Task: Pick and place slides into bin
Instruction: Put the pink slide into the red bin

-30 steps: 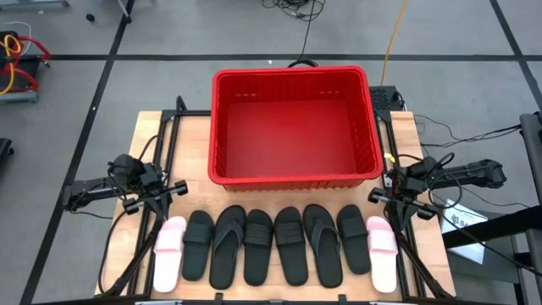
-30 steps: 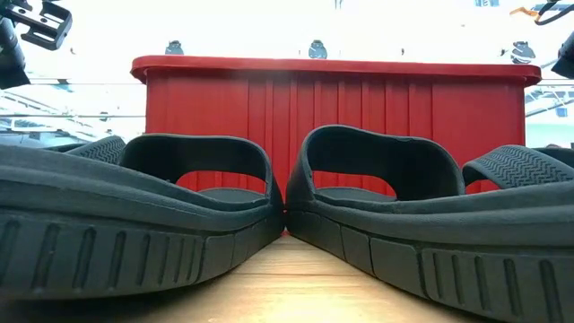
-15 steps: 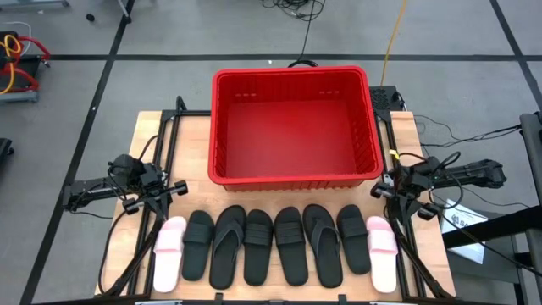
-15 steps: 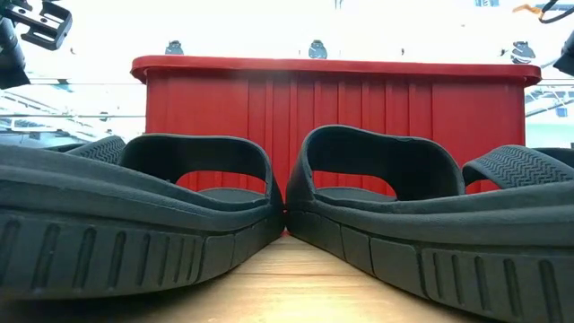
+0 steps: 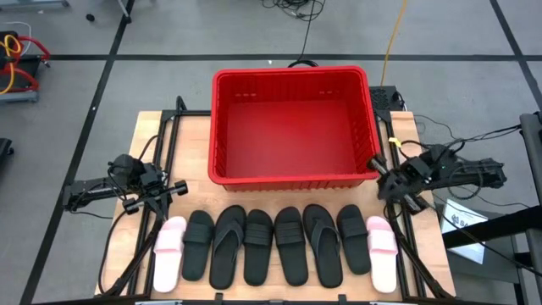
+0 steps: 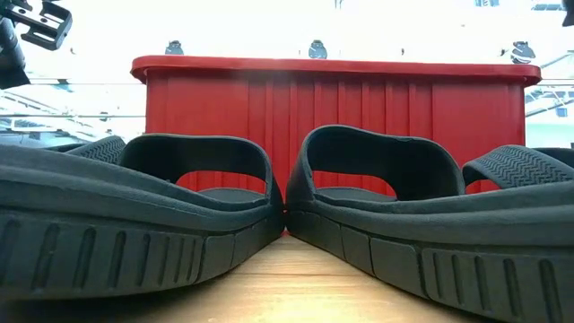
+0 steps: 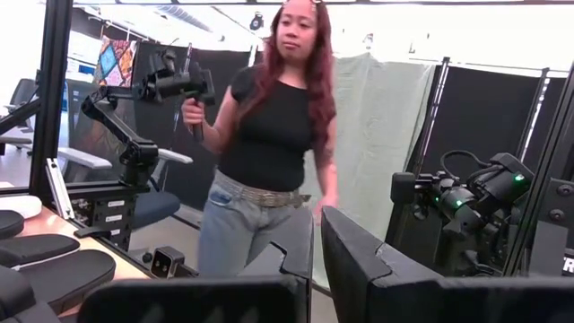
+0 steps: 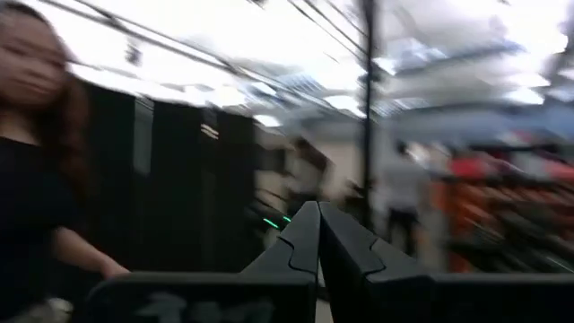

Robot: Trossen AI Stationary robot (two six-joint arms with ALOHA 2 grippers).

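Several slides lie side by side along the table's near edge, soles down: a pale pink one [image 5: 169, 254] at the left end, black ones [image 5: 274, 246] between, a pale pink one [image 5: 382, 252] at the right end. Two black slides [image 6: 206, 206] fill the low view. The red bin [image 5: 229, 127] stands behind them at mid-table. My left gripper [image 5: 163, 196] hovers left of the row, its fingers [image 7: 300, 260] shut but for a slit, holding nothing. My right gripper [image 5: 384, 180] hangs by the bin's near right corner, shut [image 8: 318, 235] and tipped upward.
A person [image 7: 269, 135] stands past the table's near edge, holding a hand controller. Black frame rails [image 5: 174, 119] run along both table sides. Cables lie on the floor behind the bin. Bare wood shows left and right of the bin.
My right gripper has risen and drawn toward the bin's near right corner, tipping upward and rolling as it went; it stays shut. The slides and the bin have not moved.
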